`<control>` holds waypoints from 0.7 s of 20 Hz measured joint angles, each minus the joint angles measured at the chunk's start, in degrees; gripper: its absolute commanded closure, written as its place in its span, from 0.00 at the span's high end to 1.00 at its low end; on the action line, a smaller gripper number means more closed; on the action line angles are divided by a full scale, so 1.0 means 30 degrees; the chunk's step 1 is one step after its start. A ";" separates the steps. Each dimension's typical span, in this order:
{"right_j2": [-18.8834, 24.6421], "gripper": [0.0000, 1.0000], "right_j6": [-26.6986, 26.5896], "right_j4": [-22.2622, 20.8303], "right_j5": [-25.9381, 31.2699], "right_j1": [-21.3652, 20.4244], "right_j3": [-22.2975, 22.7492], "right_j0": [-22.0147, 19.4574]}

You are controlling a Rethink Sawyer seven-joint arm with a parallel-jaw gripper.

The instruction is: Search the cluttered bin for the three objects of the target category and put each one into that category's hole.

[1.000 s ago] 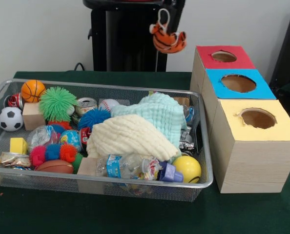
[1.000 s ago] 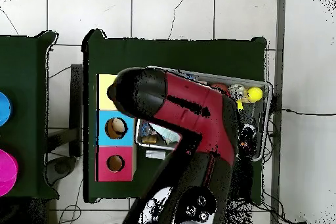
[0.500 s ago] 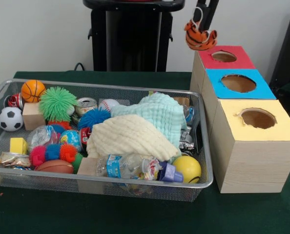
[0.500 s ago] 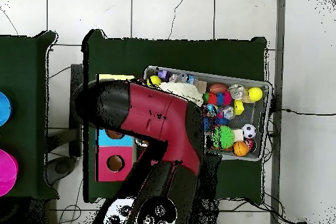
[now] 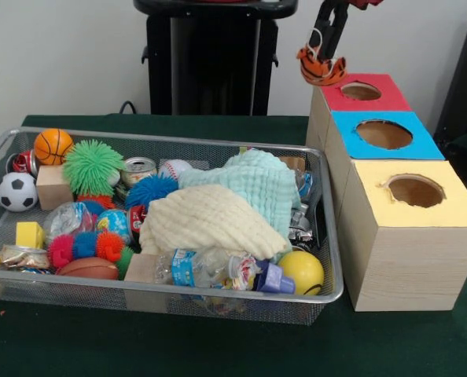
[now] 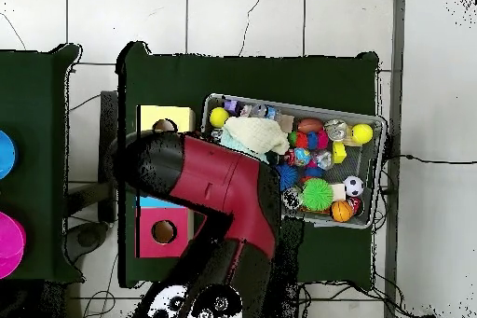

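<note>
An orange, black-striped tiger plush (image 5: 320,67) hangs from my gripper (image 5: 323,47), which is shut on its top. It dangles in the air just left of the red-topped box (image 5: 332,96), close to that box's round hole (image 5: 361,91). In front of the red box stand the blue-topped box (image 5: 432,144) and the yellow-topped box (image 5: 454,206), each with its own hole. In the overhead view the red arm (image 6: 219,184) covers the blue box and hides the gripper and plush. The yellow box (image 6: 149,120) and red box (image 6: 147,236) show on either side of it.
The wire bin (image 5: 218,144) on the left holds a cream cloth (image 5: 210,220), a mint cloth (image 5: 257,177), spiky balls, sports balls, cans, wooden blocks and a crushed bottle (image 5: 210,269). The boxes stand close against the bin's right side.
The gripper has carried the tiger plush from behind the bin rightward to the red box's left edge, with only a small further shift in the last half second. In the overhead view the arm swung off the bin.
</note>
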 measured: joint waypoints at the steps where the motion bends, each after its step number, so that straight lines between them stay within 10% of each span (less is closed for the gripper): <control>1: -0.0084 0.00 0.0036 0.0049 -0.0002 0.0054 0.0159 0.0086; 14: -0.0507 0.00 0.1716 0.1120 -0.0008 0.0788 0.1347 0.1450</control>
